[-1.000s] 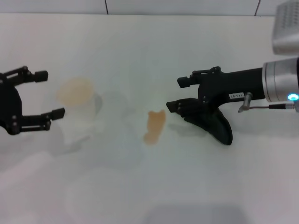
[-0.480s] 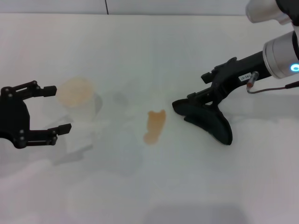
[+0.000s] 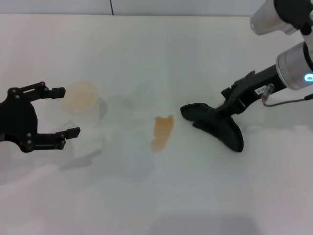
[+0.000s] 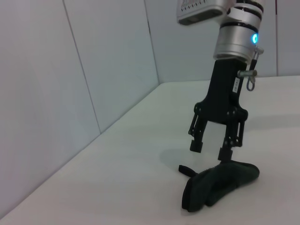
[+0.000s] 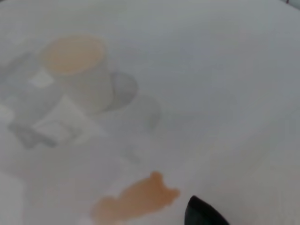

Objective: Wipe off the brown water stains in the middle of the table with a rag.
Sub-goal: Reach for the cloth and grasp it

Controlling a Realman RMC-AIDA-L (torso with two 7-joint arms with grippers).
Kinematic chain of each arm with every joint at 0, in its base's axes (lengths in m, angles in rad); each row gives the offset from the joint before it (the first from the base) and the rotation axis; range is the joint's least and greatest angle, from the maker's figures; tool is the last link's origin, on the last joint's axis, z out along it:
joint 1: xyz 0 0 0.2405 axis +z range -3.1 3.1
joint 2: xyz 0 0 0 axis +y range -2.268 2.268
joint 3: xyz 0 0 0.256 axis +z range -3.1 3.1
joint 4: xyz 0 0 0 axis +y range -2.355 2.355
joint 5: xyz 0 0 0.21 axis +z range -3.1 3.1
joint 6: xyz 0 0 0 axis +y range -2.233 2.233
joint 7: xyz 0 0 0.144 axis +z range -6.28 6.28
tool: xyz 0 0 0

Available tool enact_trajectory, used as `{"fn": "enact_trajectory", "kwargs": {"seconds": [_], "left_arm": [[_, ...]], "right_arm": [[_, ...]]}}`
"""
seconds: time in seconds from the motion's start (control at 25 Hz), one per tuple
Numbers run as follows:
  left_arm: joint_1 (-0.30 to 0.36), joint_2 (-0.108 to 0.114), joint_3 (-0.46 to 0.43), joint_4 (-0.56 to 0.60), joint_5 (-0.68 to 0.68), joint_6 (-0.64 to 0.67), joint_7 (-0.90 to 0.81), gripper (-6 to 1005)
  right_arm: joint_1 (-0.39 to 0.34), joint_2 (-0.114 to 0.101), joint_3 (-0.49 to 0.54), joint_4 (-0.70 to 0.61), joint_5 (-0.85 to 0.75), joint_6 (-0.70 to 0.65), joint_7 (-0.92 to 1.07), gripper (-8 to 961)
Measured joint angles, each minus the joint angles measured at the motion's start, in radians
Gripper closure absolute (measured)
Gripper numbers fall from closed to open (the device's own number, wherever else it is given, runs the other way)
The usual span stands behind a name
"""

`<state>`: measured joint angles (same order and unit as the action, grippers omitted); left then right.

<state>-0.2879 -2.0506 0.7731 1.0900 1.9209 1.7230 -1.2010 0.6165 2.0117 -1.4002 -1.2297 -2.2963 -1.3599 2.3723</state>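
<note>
The brown water stain [image 3: 161, 132] is a small orange-brown blotch in the middle of the white table [image 3: 156, 196]. The black rag [image 3: 217, 126] lies on the table just right of the stain. My right gripper [image 3: 222, 104] hangs tilted just above the rag, open and holding nothing. The left wrist view shows that gripper [image 4: 211, 150] with its fingers apart over the rag [image 4: 220, 180]. My left gripper [image 3: 62, 111] is open at the left, beside a translucent cup [image 3: 84, 113]. The right wrist view shows the stain [image 5: 136, 199] and a tip of the rag [image 5: 204, 213].
The translucent cup with a brownish tint also shows in the right wrist view [image 5: 79, 70]. A white wall [image 3: 156, 6] runs along the table's far edge. Bare tabletop lies in front of the stain.
My right gripper has lowered and tilted above the rag, drawing back to the right; the rag stays on the table. My left gripper has moved a little right, toward the cup.
</note>
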Motion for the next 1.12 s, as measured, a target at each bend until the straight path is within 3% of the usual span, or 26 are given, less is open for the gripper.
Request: {"fn": "enact_trajectory", "kwargs": {"seconds": [0.36, 1.12], "left_arm": [[-0.025, 0.002, 0.000, -0.042, 0.008, -0.004, 0.007, 110], [-0.045, 0.003, 0.000, -0.059, 0.009, -0.020, 0.017, 110]], "right_arm": [[0.005, 0.005, -0.069, 0.065, -0.013, 0.062, 0.003, 188], [0.018, 0.006, -0.091, 0.104, -0.015, 0.087, 0.005, 188]]}}
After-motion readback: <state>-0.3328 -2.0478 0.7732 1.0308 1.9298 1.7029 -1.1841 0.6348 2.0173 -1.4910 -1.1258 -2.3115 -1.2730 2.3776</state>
